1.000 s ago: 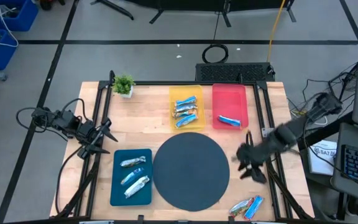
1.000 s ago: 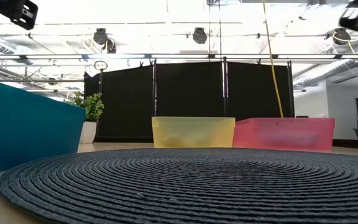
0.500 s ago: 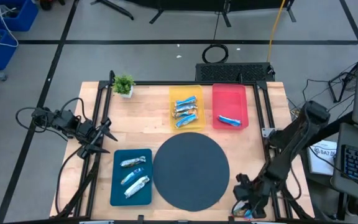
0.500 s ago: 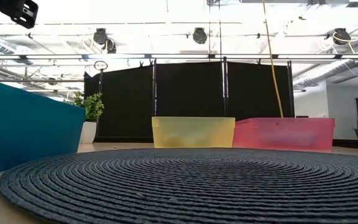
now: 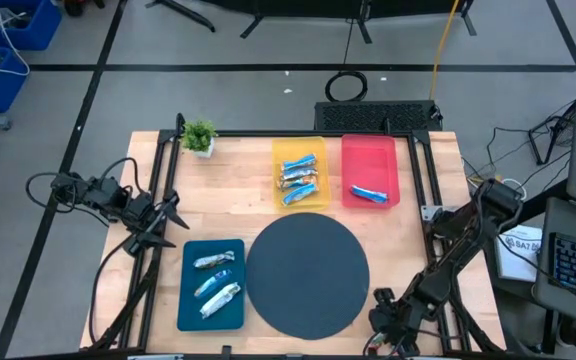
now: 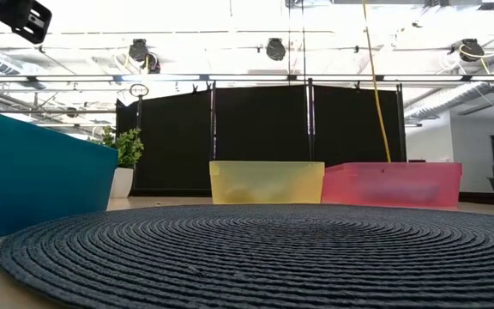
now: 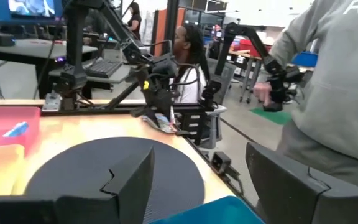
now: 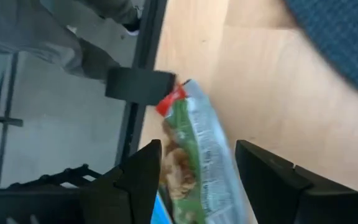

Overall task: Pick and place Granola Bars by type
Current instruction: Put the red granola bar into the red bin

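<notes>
My right gripper [image 5: 390,335] hangs open over the table's near right corner. In the right wrist view its fingers [image 8: 197,180] stand on either side of a silvery-green granola bar [image 8: 194,143] with a red end, lying on the wood; a blue wrapper shows just beside it. The high view hides these bars under the gripper. Several blue bars lie in the yellow tray [image 5: 280,152], one lies in the red tray [image 5: 348,150], and three lie in the teal tray [image 5: 190,310]. My left gripper [image 5: 160,226] waits open at the table's left edge. My right gripper has one finger [image 8: 135,180] on each side of the silvery-green bar's long body [image 8: 204,168], coming from above and pointing down. The bar lies flat on the table. I cannot tell whether the fingers touch it.
A dark round woven mat [image 5: 308,273] fills the table's middle, between the teal tray and the right gripper. A small potted plant [image 5: 200,136] stands at the far left corner. A person in a grey sleeve [image 7: 334,93] stands close by the table.
My right gripper has swung from beside the mat's right edge toward the table's near right corner and has come down over the bars lying there, which it now covers in the high view. The bars in the trays have stayed put.
</notes>
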